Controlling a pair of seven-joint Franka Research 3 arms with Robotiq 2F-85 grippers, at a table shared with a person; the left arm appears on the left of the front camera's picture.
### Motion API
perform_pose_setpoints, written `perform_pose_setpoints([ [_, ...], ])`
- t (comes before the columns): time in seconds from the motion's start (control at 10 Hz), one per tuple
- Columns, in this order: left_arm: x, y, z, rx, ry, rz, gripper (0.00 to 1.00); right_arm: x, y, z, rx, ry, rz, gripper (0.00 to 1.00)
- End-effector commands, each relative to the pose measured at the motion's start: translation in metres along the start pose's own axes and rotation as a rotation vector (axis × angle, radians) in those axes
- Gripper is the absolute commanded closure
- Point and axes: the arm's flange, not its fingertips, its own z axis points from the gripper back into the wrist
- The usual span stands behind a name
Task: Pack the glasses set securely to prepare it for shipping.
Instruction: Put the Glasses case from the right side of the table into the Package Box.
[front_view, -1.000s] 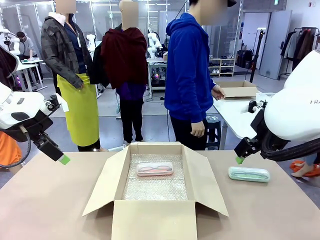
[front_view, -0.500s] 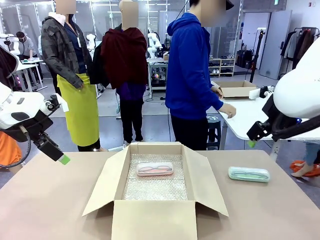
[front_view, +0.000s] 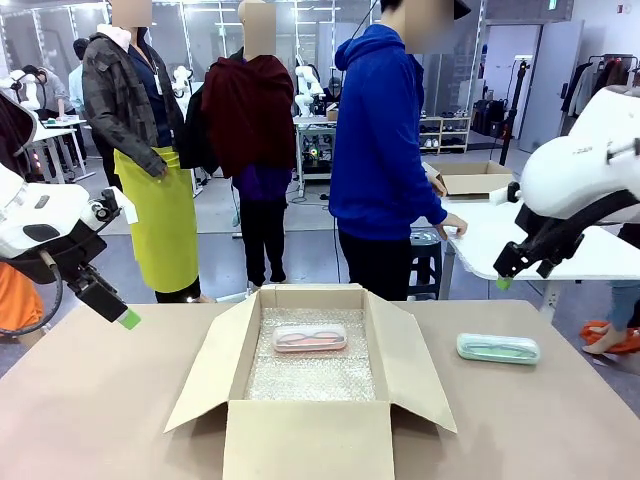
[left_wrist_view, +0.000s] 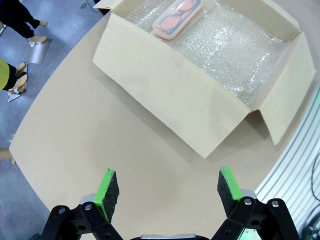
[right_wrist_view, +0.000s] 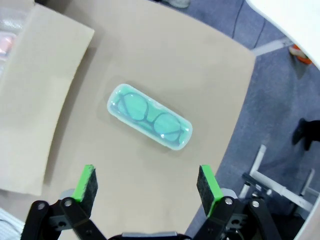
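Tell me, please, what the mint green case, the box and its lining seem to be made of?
Mint green glasses case: likely translucent plastic, smooth; glasses show through it.
Box: matte brown cardboard, folded flaps.
Lining: seems clear bubble wrap, glinting bubbled texture.

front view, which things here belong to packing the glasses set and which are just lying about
Job in hand: pink-filled clear case; mint green case; open cardboard box; bubble wrap lining it.
Lying about: small cardboard box on the white side table.
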Motion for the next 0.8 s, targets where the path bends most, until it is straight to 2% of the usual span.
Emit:
perform_pose_setpoints([
  [0.0, -0.001, 0.001, 0.002, 0.005, 0.001, -0.006, 0.0, 0.015, -0.012, -0.028, 0.017, 0.011, 0.048, 0.0],
  [0.2, -0.001, 0.001, 0.002, 0.005, 0.001, -0.006, 0.0, 0.018, -0.019, -0.051, -0.001, 0.005, 0.051, 0.0],
  [0.3, -0.001, 0.001, 0.002, 0.005, 0.001, -0.006, 0.0, 0.017, -0.018, -0.05, 0.008, -0.034, 0.027, 0.0],
  [0.4, -0.001, 0.001, 0.002, 0.005, 0.001, -0.006, 0.0, 0.011, -0.015, -0.038, -0.007, -0.033, 0.033, 0.0],
  [0.5, -0.001, 0.001, 0.002, 0.005, 0.001, -0.006, 0.0, 0.016, -0.016, -0.057, -0.006, 0.02, 0.027, 0.0],
  [0.7, -0.001, 0.001, 0.002, 0.005, 0.001, -0.006, 0.0, 0.016, -0.016, -0.057, -0.006, 0.02, 0.027, 0.0],
])
